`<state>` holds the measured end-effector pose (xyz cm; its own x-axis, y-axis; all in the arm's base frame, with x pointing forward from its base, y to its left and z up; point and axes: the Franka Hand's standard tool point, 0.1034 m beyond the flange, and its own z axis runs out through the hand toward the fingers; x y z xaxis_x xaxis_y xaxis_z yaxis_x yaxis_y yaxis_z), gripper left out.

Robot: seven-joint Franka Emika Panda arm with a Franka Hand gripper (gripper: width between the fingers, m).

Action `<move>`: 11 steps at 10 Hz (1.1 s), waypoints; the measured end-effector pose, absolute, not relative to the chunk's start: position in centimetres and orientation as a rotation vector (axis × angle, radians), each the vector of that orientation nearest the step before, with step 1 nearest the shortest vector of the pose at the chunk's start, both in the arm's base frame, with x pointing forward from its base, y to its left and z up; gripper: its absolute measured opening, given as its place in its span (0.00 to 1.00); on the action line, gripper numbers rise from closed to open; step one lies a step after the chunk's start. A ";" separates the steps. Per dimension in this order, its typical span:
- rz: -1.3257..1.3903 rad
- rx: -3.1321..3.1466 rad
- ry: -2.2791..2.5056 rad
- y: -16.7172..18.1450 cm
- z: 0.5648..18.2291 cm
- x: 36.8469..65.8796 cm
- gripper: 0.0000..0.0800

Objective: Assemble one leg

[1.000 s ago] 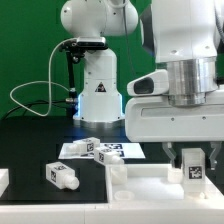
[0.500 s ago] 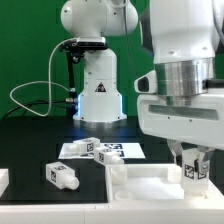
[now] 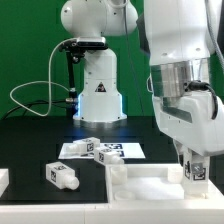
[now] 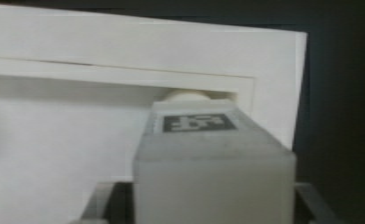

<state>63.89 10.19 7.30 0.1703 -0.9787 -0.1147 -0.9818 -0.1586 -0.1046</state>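
My gripper (image 3: 197, 165) is at the exterior view's right, shut on a leg (image 3: 197, 173), a chunky white peg with a tag marker, held upright over the right end of the large white panel (image 3: 140, 186). In the wrist view the held leg (image 4: 205, 150) fills the space between the fingers of the gripper (image 4: 211, 205). Its far end lies by a raised rim of the panel (image 4: 90, 60); I cannot tell whether they touch. Three more legs lie on the table: one (image 3: 62, 176) at the left front, two on or by the marker board (image 3: 118, 151).
The arm's white base (image 3: 98, 92) stands at the back with cables trailing to the exterior view's left. A white part (image 3: 3, 181) shows at the left edge. The table is black, with a green backdrop behind.
The gripper with the leg has stayed in place, but the wrist has turned. The loose legs and panel have not moved.
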 end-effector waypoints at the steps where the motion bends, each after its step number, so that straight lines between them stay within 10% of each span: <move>1: 0.003 -2.499 1.670 10.6 7.5 63.9 0.36; 3: -0.026 -2.746 1.240 11.3 7.4 63.8 0.76; 11: -0.069 -3.001 0.488 11.6 7.2 63.6 0.71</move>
<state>63.59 11.60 7.21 0.9475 -0.3184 0.0286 -0.3138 -0.9435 -0.1065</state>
